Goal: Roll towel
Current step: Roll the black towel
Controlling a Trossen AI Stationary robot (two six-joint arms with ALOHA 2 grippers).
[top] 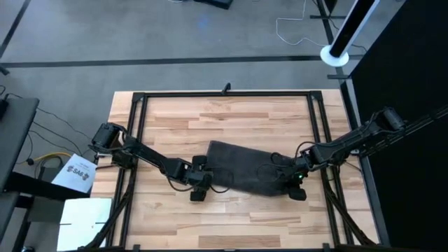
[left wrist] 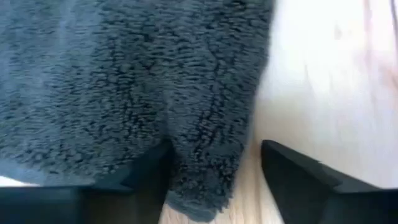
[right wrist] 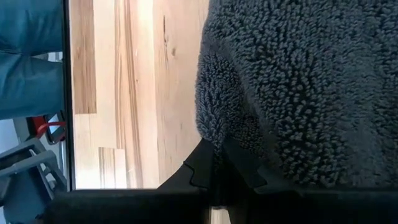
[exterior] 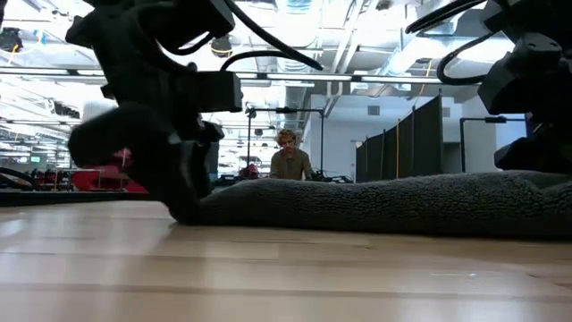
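The dark charcoal-grey towel (top: 245, 168) lies spread flat on the wooden table, near its middle. It also shows in the low view (exterior: 402, 201). My left gripper (top: 198, 187) is low at the towel's near left corner. It is open, and the corner (left wrist: 199, 186) lies between its fingers. My right gripper (top: 297, 189) is low at the towel's near right corner and is shut on it. The white tag is not in view. My left gripper (left wrist: 214, 180) stands with one finger (left wrist: 140, 180) against the cloth beside the corner. The other finger (left wrist: 298, 180) is apart from it, over bare wood. My right gripper (right wrist: 214, 165) pinches the towel's corner (right wrist: 214, 127) between its two fingertips. The rest of the towel lies on the table.
A black metal frame (top: 224, 94) runs around the tabletop. Bare wood lies in front of the towel (top: 238, 224) and behind it. A person (exterior: 288, 159) sits in the room beyond the table. A person's blue trouser leg (right wrist: 31, 56) shows past the table edge.
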